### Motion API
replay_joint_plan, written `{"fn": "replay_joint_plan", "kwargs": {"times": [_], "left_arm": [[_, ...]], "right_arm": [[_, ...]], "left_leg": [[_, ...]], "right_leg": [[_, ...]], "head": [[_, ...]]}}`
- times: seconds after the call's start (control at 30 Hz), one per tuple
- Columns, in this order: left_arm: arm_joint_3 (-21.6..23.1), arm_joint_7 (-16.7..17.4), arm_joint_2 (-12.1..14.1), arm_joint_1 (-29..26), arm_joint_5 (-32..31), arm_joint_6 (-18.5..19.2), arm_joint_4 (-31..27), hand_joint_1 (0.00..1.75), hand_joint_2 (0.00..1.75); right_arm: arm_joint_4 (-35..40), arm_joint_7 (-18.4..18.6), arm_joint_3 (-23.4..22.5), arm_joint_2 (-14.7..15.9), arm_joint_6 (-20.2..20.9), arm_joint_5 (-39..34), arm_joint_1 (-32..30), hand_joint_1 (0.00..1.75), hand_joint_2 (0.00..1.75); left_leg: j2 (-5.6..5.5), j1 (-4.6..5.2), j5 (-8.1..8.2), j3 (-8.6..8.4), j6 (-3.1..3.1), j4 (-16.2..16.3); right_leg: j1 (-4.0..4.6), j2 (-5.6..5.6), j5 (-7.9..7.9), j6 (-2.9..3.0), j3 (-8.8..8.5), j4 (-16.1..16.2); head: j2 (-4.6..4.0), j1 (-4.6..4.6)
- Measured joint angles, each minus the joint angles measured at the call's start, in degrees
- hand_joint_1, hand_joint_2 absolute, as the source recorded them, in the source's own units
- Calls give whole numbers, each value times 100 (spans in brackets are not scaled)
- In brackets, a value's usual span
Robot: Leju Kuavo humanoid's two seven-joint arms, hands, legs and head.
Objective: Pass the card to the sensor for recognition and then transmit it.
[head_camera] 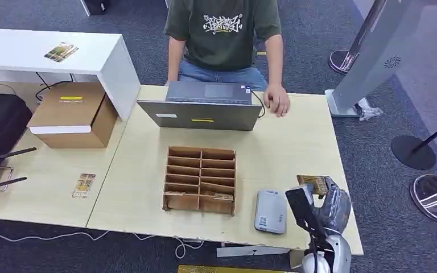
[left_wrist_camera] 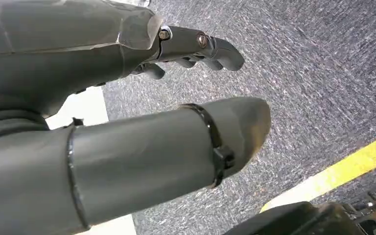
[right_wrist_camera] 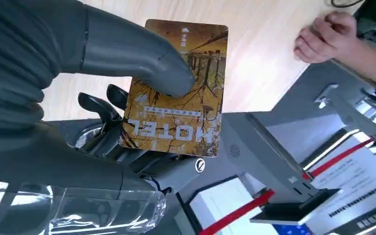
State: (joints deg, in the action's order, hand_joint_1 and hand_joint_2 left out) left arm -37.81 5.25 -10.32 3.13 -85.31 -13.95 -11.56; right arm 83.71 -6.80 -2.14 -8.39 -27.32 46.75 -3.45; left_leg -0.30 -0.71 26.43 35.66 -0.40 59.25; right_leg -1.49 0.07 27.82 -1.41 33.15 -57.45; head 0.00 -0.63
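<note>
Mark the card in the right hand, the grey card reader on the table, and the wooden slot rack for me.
card (right_wrist_camera: 178, 93), right wrist view, middle of its printed face.
card reader (head_camera: 271, 211), head view, centre of its grey top.
wooden rack (head_camera: 200, 179), head view, middle dividers.
right hand (head_camera: 331, 206), head view, back of the hand.

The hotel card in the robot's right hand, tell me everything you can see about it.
The card is a glossy rectangle with rounded corners, printed in golden-brown with tree shapes and the word HOTEL in white. The right hand holds it, thumb pressed on its face, fingers behind. It is raised above the light wooden table, right of the grey sensor.
</note>
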Motion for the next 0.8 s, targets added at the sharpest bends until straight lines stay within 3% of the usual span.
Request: {"fn": "replay_joint_plan", "kwargs": {"times": [0.47, 0.8], "left_arm": [[-42, 61, -42, 4, 26, -44, 0, 0, 0], [-44, 44, -44, 3, 7, -35, 0, 0, 0]], "right_arm": [[85, 684, 601, -125, 761, -122, -278, 175, 175], [31, 1051, 911, -153, 964, -186, -392, 175, 175]], "left_leg": [[0, 0, 0, 0, 0, 0], [0, 0, 0, 0, 0, 0]], "right_leg": [[0, 0, 2, 2, 0, 0], [0, -1, 4, 3, -1, 0]], "head": [[0, 0], [0, 2]]}}
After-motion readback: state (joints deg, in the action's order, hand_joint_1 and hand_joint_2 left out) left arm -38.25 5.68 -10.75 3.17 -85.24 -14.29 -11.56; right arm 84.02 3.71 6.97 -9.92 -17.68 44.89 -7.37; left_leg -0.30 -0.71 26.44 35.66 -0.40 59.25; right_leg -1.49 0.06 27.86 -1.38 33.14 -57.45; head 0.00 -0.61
